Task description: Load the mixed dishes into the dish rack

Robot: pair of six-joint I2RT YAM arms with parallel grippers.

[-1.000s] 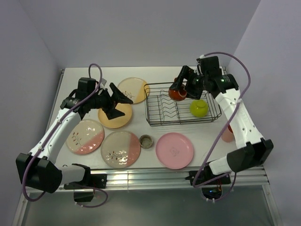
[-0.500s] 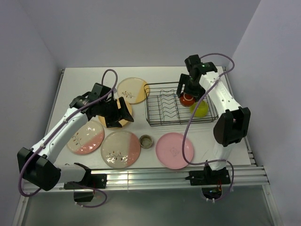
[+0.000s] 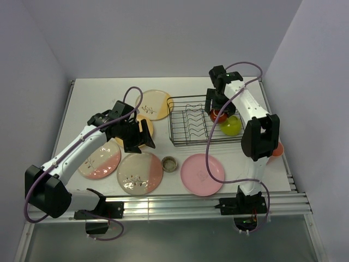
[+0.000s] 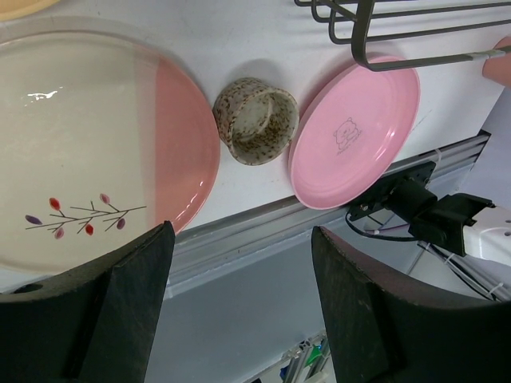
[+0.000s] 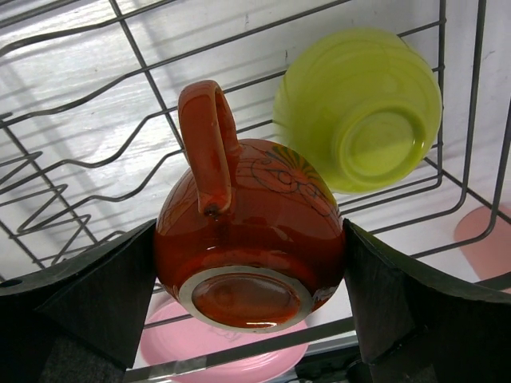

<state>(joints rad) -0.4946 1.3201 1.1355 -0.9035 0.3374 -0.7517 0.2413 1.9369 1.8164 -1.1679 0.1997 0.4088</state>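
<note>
Within the last second the right gripper (image 3: 217, 108) has been swung over the dish rack (image 3: 185, 143) and lowered. The dark red mug (image 5: 254, 231) is now carried down among the wires at the right end of the rack, just beside the lime-yellow bowl (image 5: 359, 108) already lying there. The mug is clamped from both sides by the two dark fingers, with its base turned to the wrist camera. Whether it already rests on the wires cannot be told. It is judged that only the release is missing for this piece.

Meanwhile the left gripper (image 3: 140, 135) has been brought lower over the yellow-orange plate (image 3: 143, 119). Its jaws have been drawn a little closer but are apart, with nothing between them.

The whole layout is given by the top view, and there the grip on the mug is seen too (it is also shown by the right wrist view). In the left wrist view the small speckled cup (image 4: 257, 120), the pink plate (image 4: 355, 132) and the cream-and-pink plate (image 4: 96, 152) are seen on the table, not yet loaded.
</note>
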